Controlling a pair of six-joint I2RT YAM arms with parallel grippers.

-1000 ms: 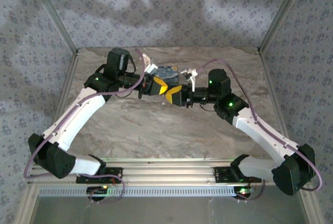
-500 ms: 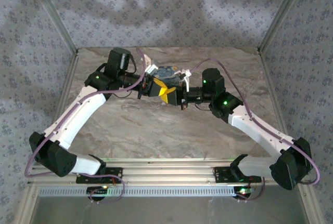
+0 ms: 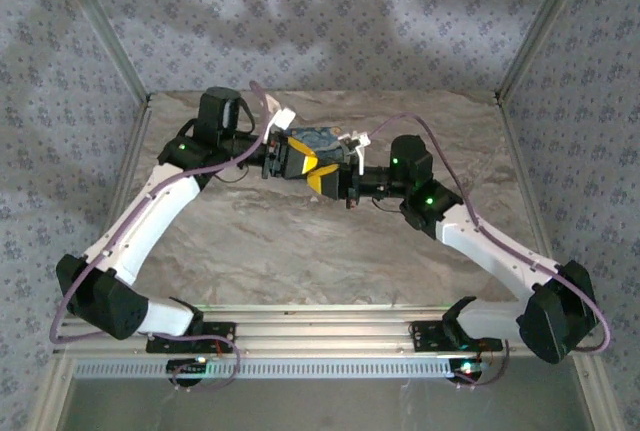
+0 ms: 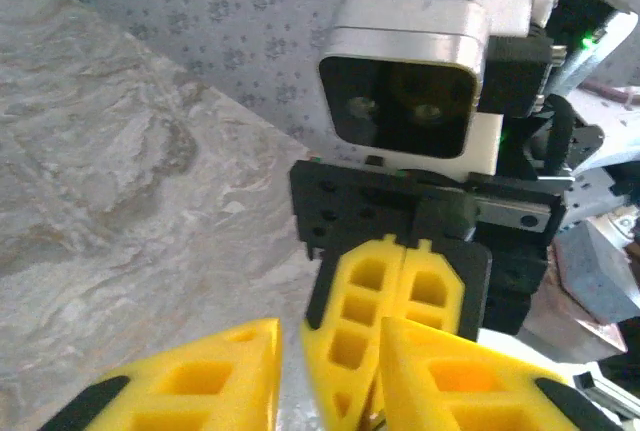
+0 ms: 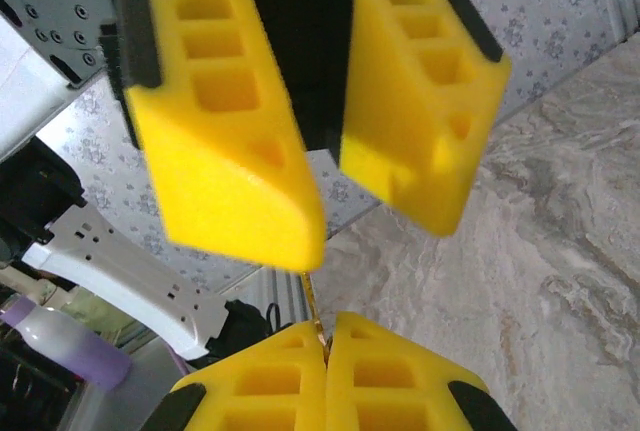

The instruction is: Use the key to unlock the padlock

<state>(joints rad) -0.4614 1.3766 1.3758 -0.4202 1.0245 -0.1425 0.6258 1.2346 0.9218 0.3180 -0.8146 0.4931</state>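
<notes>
My two grippers meet tip to tip above the back middle of the table. The right gripper (image 5: 325,329) is shut on a thin brass key (image 5: 313,299), whose edge sticks up out of its yellow pads. The left gripper (image 5: 365,223) faces it with its jaws apart, one finger (image 5: 232,141) just above the key's end. In the left wrist view the left gripper (image 4: 330,336) stands open around the right gripper's closed fingers (image 4: 385,311). From above, the left gripper (image 3: 303,156) and right gripper (image 3: 328,181) overlap. A blue-grey object that looks like the padlock (image 3: 320,138) lies just behind them.
The marble-patterned table (image 3: 300,241) is walled by patterned panels, with aluminium posts (image 3: 105,41) at left and right. Purple cables (image 3: 470,206) loop along both arms. The right wrist camera housing (image 4: 410,81) sits close in front of the left gripper.
The left gripper has opened from shut. The right gripper closed on the key and stayed shut. The left arm shifted slightly toward the back left, the right arm slightly left.
</notes>
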